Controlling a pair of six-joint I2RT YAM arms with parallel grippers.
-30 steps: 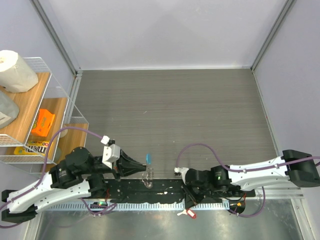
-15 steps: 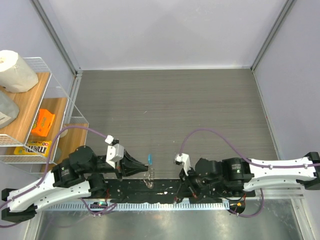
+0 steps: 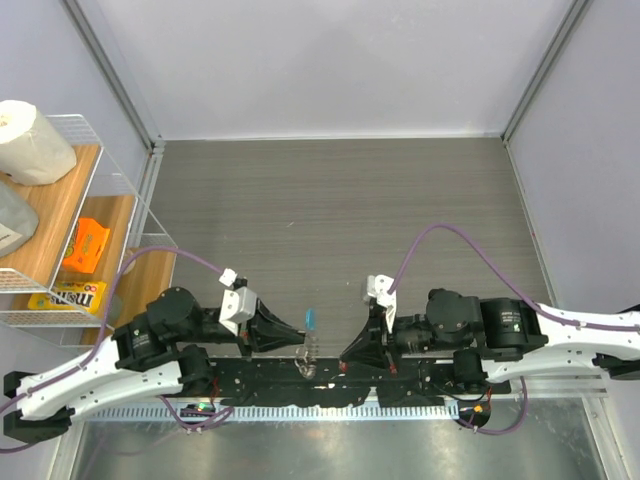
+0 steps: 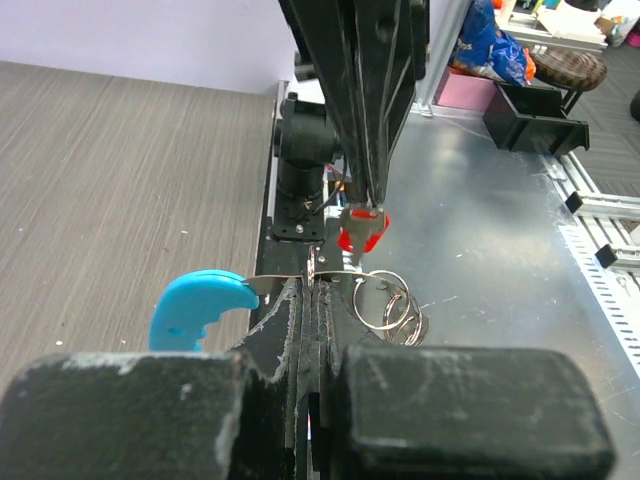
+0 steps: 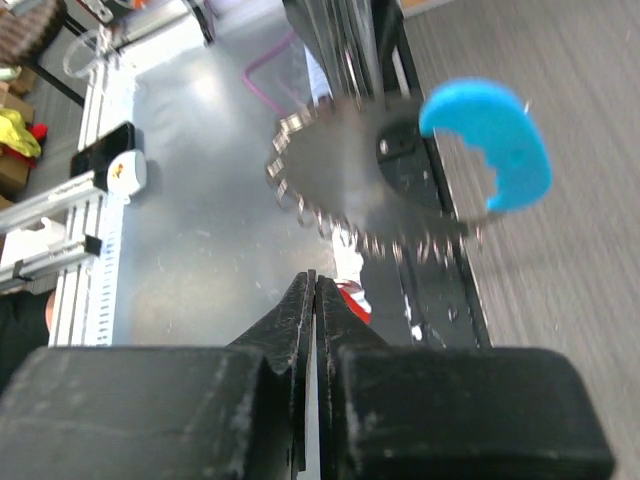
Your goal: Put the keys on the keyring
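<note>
- Left gripper (image 4: 311, 292): jaws closed, clamping keyring (image 4: 272, 285) just beside crescent tag (image 4: 195, 306).
- Right gripper (image 5: 315, 288): jaws closed on red head of key (image 4: 362, 226).
- Key and keyring held several centimetres apart over black mounting rail (image 3: 260, 376) at near table edge.
- Writing: yellow packet (image 3: 68, 296) on wire rack (image 3: 125, 195), far left, carries black lettering, too small to read.
- Orange packet (image 3: 86, 245) and paper roll (image 3: 32, 140) on same rack.
- Keyring: silvery wire loop with small rings, light-blue tag.
</note>
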